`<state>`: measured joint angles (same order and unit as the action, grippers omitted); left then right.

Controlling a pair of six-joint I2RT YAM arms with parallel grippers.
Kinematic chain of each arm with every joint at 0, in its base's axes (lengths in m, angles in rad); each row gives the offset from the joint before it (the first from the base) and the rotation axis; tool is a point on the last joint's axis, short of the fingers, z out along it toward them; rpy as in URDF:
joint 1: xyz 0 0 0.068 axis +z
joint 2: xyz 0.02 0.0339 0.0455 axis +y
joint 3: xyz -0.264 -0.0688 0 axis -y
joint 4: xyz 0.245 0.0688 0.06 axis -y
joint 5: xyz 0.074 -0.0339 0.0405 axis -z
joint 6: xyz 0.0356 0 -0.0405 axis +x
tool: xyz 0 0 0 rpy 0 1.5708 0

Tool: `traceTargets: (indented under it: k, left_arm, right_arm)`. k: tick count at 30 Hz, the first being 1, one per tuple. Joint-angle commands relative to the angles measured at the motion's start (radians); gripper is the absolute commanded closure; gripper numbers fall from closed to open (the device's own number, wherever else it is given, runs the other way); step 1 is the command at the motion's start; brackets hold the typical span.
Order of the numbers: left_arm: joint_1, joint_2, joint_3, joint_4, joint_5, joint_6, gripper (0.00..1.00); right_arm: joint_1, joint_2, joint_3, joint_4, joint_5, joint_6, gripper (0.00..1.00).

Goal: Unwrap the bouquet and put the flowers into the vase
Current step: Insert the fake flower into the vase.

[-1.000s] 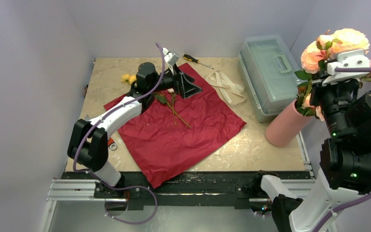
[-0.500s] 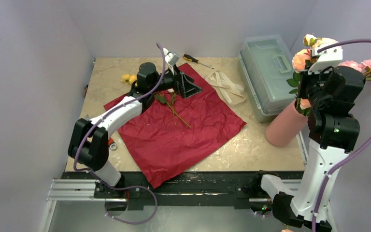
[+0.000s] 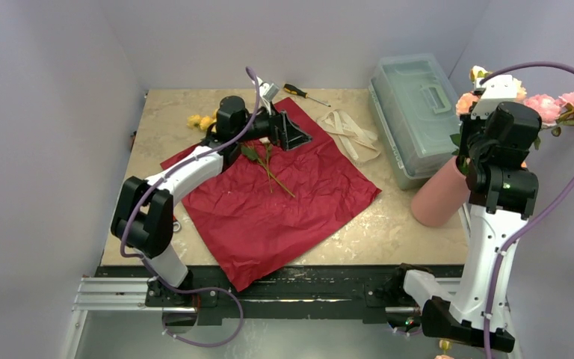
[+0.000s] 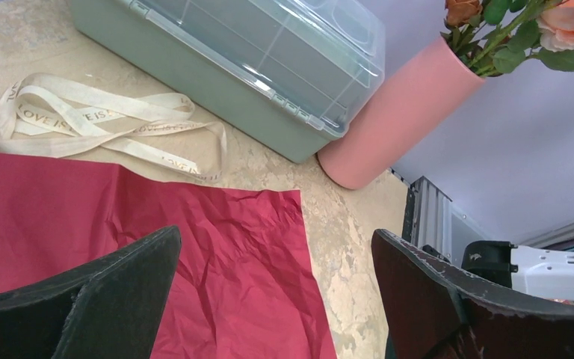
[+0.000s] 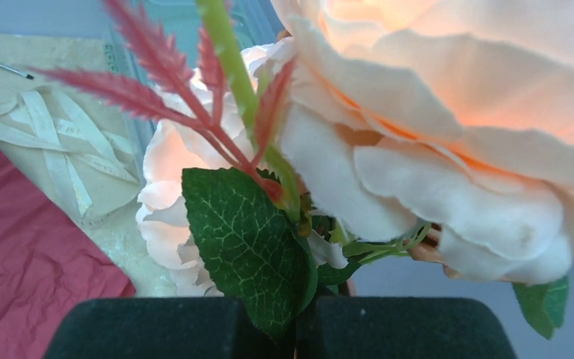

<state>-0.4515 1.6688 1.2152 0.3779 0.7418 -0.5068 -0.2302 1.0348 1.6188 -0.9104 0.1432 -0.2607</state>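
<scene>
At far right of the overhead view, the right gripper pinches the flowers above the vase, while the left gripper gapes wide, empty, over the red paper.

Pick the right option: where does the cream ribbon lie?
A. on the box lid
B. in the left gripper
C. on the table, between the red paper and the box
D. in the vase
C: the ribbon lies flat on the table, with the paper on one side and the box on the other.
</scene>
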Motion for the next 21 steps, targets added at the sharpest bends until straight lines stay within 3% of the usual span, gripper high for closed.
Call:
traceTargets:
  k: [1, 7, 15, 21]
  left_arm:
    - [0.015, 0.015, 0.055, -0.005, -0.029, -0.011, 0.0]
    - [0.028, 0.016, 0.056, -0.064, -0.06, -0.004, 0.0]
    - [0.04, 0.029, 0.066, -0.088, -0.074, -0.025, 0.0]
    - [0.042, 0.033, 0.069, -0.112, -0.077, -0.033, 0.0]
  right_arm:
    - [-0.003, 0.018, -0.034, 0.019, 0.058, 0.034, 1.0]
    - [-0.004, 0.051, -0.051, 0.011, 0.092, 0.074, 0.98]
    - [-0.004, 0.05, 0.0, -0.058, 0.102, 0.107, 0.56]
    - [-0.004, 0.035, 0.088, -0.151, 0.093, 0.109, 0.3]
